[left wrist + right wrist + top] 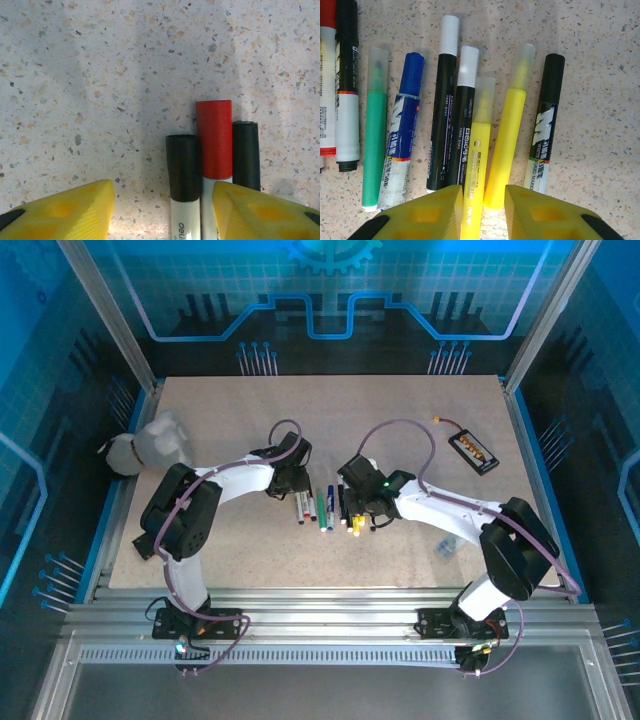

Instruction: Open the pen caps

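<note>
A row of capped marker pens lies mid-table between both arms. My left gripper is open and low over the table. A black cap and a red cap lie between its yellow fingers, and a second black cap is by the right finger. My right gripper is open over two yellow highlighters with clear caps. Beside them are white caps, a blue cap, a clear cap on a green pen and a black cap. All caps sit on their pens.
A flat black device with an orange label lies at the back right. A white crumpled cloth sits at the table's left edge. A small clear object lies near the right arm. Metal frame rails surround the speckled table.
</note>
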Robot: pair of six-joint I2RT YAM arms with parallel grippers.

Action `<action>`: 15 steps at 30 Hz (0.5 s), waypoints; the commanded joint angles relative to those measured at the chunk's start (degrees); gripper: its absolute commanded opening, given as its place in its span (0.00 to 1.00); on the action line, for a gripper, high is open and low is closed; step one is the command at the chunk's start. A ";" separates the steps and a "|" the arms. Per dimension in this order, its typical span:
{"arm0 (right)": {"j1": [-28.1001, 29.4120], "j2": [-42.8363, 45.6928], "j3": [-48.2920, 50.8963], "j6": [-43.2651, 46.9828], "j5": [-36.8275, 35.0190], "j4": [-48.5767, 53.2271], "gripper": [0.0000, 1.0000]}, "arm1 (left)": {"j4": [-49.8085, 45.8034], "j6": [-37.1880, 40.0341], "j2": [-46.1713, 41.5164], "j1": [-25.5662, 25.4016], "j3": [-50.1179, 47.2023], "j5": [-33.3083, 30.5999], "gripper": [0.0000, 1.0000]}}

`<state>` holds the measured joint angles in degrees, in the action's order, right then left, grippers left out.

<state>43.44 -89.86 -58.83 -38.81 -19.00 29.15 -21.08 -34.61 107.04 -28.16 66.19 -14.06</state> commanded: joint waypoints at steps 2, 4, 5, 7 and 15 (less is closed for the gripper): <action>-0.37 -1.19 -1.29 -0.56 0.90 1.27 0.29 | -1.45 -0.67 -2.03 0.74 -1.92 0.06 0.55; -0.35 -1.22 -1.13 -0.66 1.14 1.09 0.29 | -0.99 -0.68 -2.45 0.88 -2.47 0.08 0.54; -0.37 -1.28 -1.12 -0.74 1.10 1.17 0.29 | -1.18 -0.67 -2.42 0.83 -2.47 0.22 0.54; -0.33 -1.35 -1.10 -0.74 1.17 1.09 0.29 | -1.18 -0.63 -2.28 0.91 -2.56 0.18 0.53; -0.35 -1.87 -1.33 -0.67 1.20 1.43 0.29 | -1.12 -0.94 -0.07 0.87 -1.89 1.23 0.49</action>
<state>43.44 -90.94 -58.87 -38.83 -18.35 29.15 -21.12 -34.63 106.13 -27.68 64.20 -14.00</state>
